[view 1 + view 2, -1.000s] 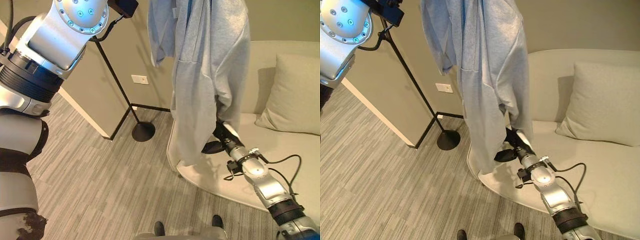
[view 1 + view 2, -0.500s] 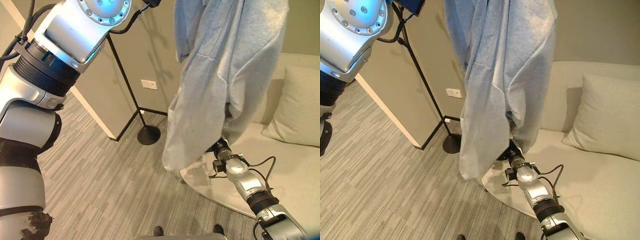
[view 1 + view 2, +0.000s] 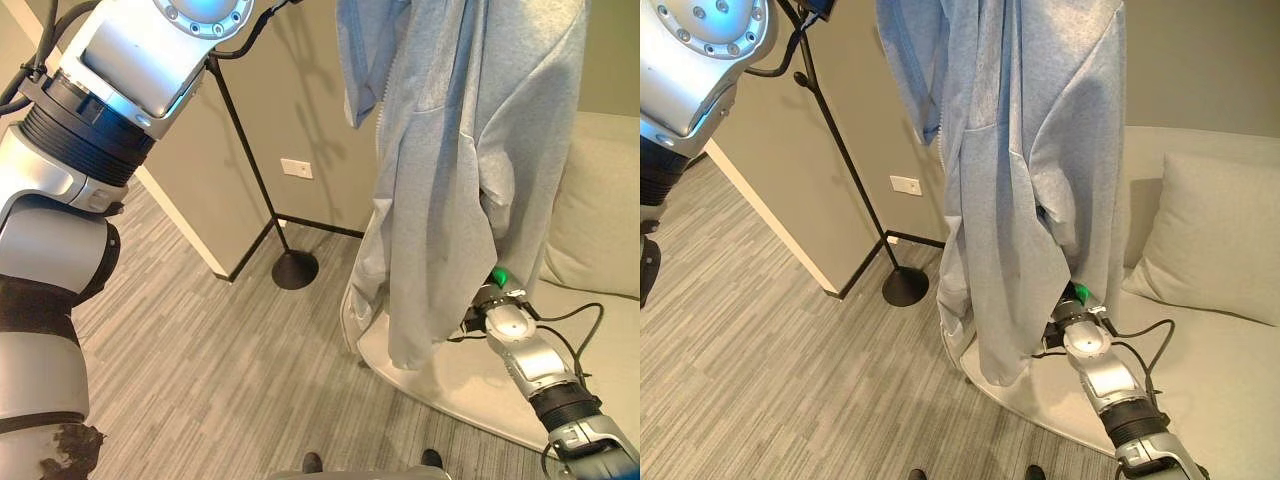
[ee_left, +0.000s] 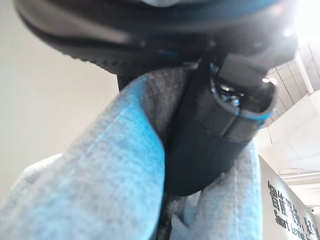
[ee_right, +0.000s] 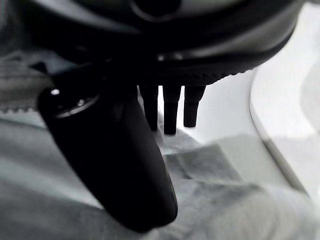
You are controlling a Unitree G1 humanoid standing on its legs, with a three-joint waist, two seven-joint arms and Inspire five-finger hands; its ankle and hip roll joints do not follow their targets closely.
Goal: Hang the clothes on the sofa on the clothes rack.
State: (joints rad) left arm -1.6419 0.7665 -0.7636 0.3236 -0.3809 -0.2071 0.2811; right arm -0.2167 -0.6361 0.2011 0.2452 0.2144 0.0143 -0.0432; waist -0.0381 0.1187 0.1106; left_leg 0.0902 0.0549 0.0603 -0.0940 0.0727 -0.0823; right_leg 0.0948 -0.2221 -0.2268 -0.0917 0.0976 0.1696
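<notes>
Grey cloth fills the middle of the scene: one light grey zip-up garment hangs at full length from above, its hem dangling over the front edge of one cream sofa. In the left wrist view the left hand is clenched on a bunch of this cloth, thumb pressed against the fabric. The left arm rises out of the eye views near the top of one black clothes rack, whose slim pole slants down to a round base on the striped grey floor. The right hand is tucked in behind the lower part of the garment; its wrist view shows straight fingers and the thumb close over the cloth, holding nothing. One pale cushion leans on the sofa back. One white wall socket sits low on the beige wall behind the rack.
</notes>
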